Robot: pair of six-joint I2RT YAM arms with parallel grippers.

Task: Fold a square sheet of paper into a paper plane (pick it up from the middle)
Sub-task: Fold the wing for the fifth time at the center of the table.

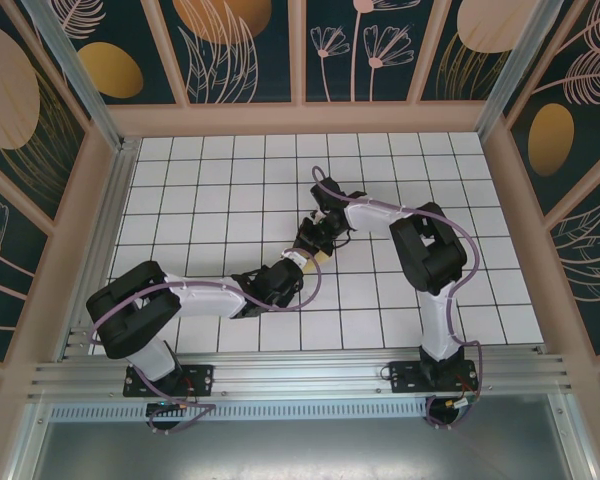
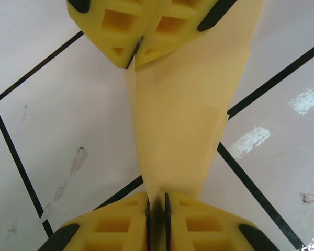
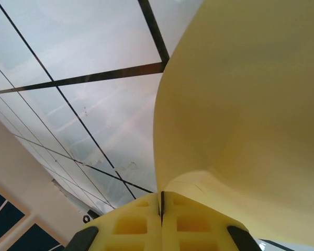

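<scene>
Left tool (image 2: 157, 197), folded yellow paper (image 2: 183, 120) pinched by right tool (image 2: 132, 59), tiled table (image 2: 68, 115)

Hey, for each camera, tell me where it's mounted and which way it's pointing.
Top external: above and behind the arms, looking down on the tiled table; both arms show, left gripper and right gripper close together mid-table.
Left wrist: looks down at the table; own fingers at bottom, the right gripper's at top.
Right wrist: looks low across the table toward a wall; own fingers at bottom.
Shared: both wrist views show the paper pinched by the right gripper.
</scene>
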